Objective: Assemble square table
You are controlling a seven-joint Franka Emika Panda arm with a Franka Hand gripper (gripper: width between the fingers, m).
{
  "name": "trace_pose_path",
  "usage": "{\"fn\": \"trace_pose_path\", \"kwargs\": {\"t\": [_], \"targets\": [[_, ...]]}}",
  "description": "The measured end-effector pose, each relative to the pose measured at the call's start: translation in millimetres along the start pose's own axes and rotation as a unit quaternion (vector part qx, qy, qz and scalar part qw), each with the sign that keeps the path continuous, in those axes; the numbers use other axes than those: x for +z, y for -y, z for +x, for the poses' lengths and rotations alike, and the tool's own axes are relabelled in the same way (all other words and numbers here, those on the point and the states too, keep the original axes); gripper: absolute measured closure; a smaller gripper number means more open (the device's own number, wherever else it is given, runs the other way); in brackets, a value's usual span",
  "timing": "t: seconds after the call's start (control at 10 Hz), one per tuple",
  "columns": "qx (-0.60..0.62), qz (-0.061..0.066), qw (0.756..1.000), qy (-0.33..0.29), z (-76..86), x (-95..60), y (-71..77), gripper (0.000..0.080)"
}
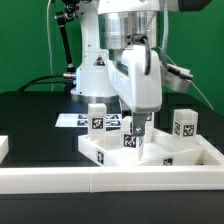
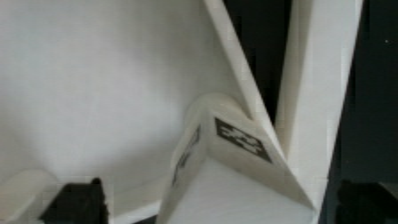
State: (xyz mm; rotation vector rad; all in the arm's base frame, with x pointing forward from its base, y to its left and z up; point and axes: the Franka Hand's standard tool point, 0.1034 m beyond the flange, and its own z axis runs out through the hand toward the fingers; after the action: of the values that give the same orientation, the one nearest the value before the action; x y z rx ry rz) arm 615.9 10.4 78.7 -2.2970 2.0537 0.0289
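Peg legs [image 1: 97,117] standing in top [image 1: 100,152] | tool [image 1: 139,128] spread wide over top | marker board [image 1: 72,121] behind

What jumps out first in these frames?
The white arm's end effector hangs over the square tabletop at centre, fingers open just above a tagged leg standing in it. More tagged legs stand in the tabletop behind, and one at the exterior view's right.
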Motion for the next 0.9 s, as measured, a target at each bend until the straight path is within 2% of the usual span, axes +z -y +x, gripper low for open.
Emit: {"fn": "trace_pose_path", "kwargs": {"t": [0.4,0.5,0.9], "targets": [[-0.141,0.000,0.990,0.000,0.1,0.0,0.0,0.0150],[-0.184,-0.010,0.983,-0.003,-0.6,-1.0,-0.7,0.0150],[-0.338,-0.014,0.941,-0.008,-3.1,-1.5,1.0,0.0150]]}}
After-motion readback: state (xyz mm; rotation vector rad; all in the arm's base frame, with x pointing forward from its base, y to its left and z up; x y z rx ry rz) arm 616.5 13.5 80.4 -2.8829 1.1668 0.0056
